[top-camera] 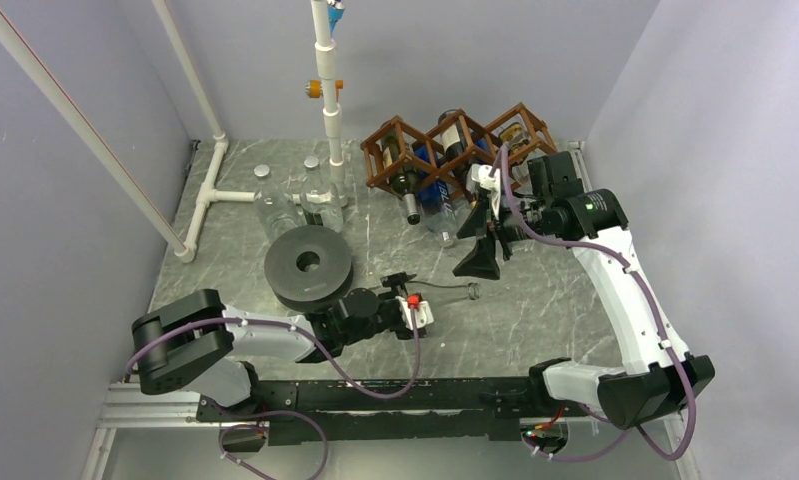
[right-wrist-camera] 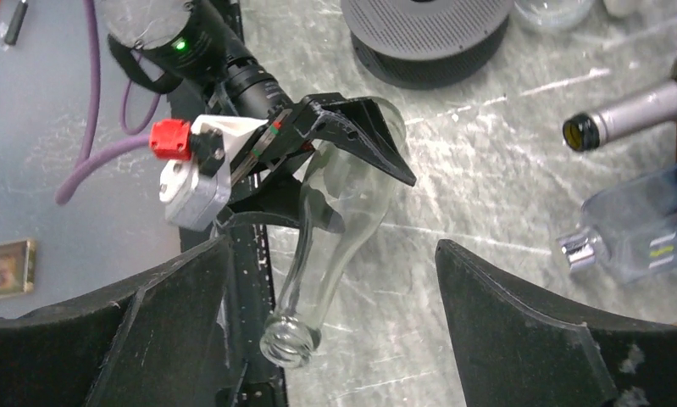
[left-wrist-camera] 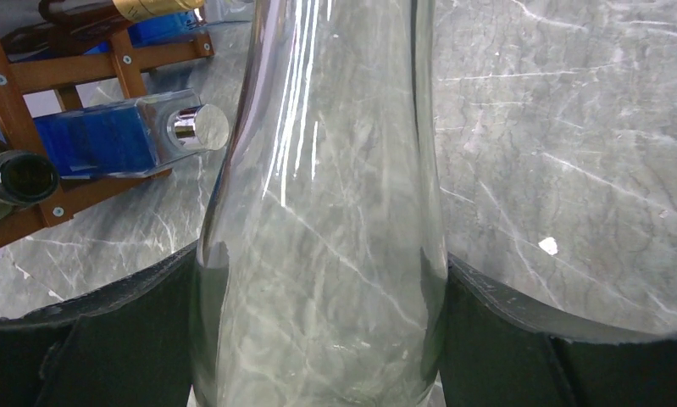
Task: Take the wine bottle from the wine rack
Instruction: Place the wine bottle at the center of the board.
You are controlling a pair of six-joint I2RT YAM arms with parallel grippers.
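Nearest the bases, the left gripper is closed on the body of the clear wine bottle, its black fingers pressed against the glass on both sides. The bottle is off the wine rack and lies on its side low over the grey marbled table, neck pointing right; I cannot tell whether it rests on the surface. Just left of it sits a black spool. Farther out, the right gripper hangs above the table between the bottle and the rack, fingers spread wide with nothing held. At the far side stands the rack with other bottles in its cells, among them a blue bottle with a silver cap and a dark bottle, necks sticking out toward the arms
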